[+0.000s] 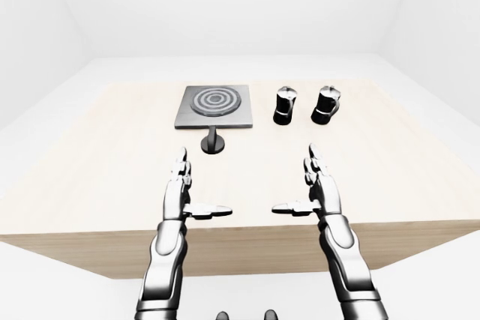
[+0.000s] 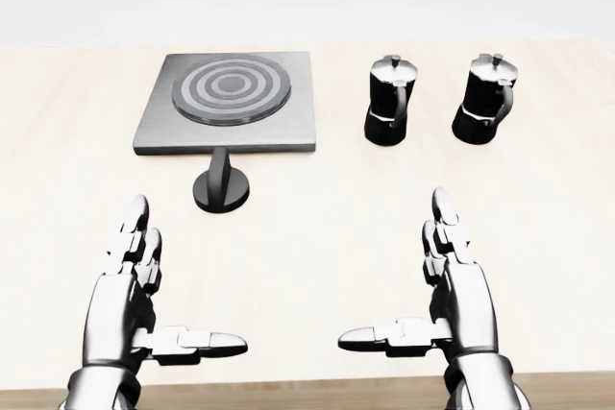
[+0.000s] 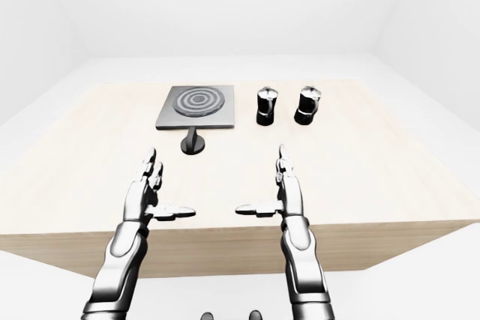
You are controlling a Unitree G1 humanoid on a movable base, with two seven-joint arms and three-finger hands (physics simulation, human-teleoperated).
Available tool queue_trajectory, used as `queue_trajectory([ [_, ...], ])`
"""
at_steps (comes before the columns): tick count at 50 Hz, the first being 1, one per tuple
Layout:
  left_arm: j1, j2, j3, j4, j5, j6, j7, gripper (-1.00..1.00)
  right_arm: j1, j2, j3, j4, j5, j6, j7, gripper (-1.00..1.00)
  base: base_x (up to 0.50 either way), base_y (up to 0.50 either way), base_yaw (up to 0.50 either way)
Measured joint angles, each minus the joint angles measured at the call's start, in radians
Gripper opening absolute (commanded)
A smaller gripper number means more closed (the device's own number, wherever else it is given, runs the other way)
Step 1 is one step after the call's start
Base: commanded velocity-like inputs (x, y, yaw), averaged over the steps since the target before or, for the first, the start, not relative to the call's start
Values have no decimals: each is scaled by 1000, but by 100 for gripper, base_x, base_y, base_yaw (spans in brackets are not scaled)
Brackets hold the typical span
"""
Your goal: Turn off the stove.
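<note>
One stove [image 2: 229,103], a flat grey plate with one ringed burner [image 2: 231,88]. One black knob [image 2: 221,184] just below it, beyond the left robot hand [image 2: 130,309]. Two black-and-silver moka pots, one [image 2: 389,101] beside the other [image 2: 485,98], beyond the right robot hand [image 2: 452,304]. Two robot hands, one wooden surface [image 2: 317,237].
</note>
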Motion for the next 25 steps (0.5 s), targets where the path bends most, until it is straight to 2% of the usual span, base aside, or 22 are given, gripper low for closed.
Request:
queue_trajectory([
  [12, 6, 6, 13, -2, 0, -10, -17, 100, 2, -10, -17, -7, 1, 8, 12, 100, 0, 4, 0],
  [25, 9, 8, 18, -2, -2, -19, -26, 100, 0, -11, -19, -5, -1, 16, 19, 100, 0, 48, 0],
])
